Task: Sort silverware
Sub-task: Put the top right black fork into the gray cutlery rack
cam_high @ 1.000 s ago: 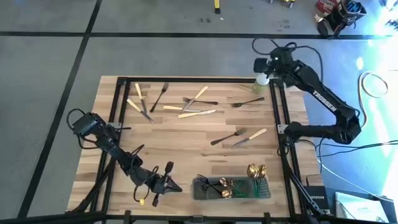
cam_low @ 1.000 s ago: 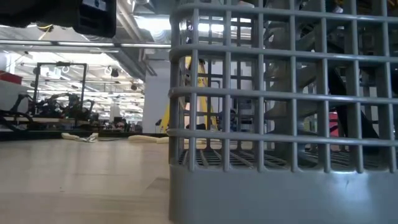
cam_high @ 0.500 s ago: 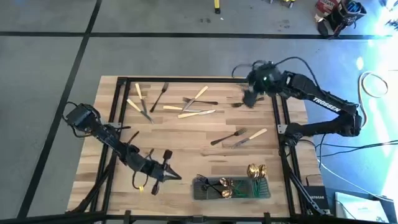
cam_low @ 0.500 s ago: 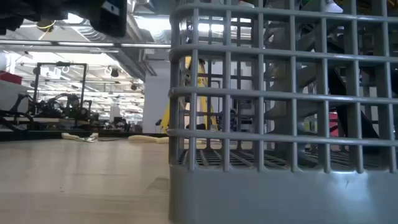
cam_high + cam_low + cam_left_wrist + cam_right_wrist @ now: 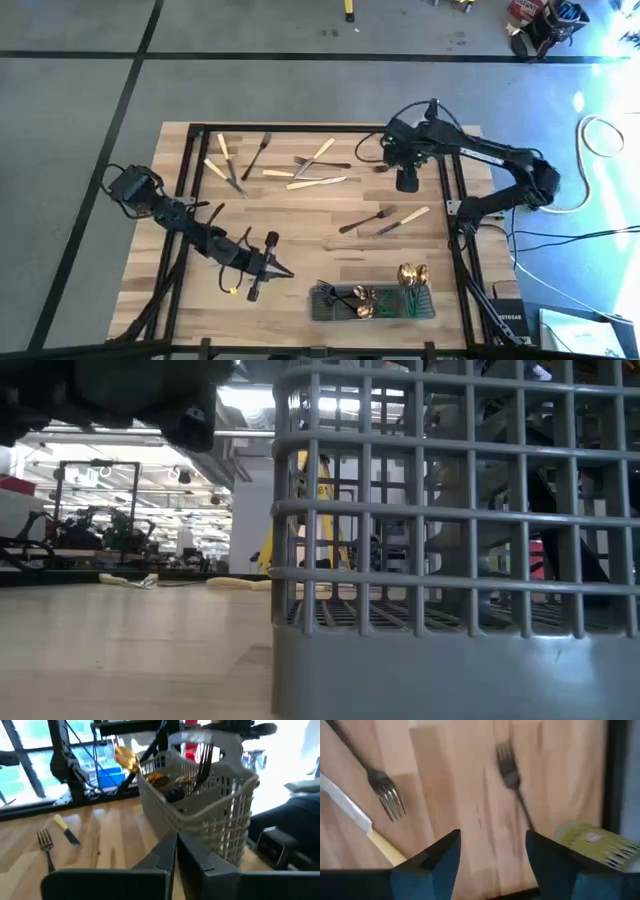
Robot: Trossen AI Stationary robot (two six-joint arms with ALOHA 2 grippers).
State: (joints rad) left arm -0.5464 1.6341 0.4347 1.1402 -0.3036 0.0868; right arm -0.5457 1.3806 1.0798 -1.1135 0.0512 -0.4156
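Wooden table [image 5: 300, 215], scattered slim bronze and cream-handled silverware [image 5: 317, 182]; right pincer [image 5: 492, 851] released; left pincer [image 5: 176, 851] clenched, empty

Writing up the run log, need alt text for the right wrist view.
The right gripper, fingers open, hangs over the wooden table above a dark fork. Another fork and a cream-handled knife lie to one side; a yellow-labelled object sits by the table's dark frame.

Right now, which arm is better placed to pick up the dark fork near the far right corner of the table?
The right. Its open pincer hovers right beside that fork, which shows just ahead between its fingers. The left pincer is shut, far off by the caddy.
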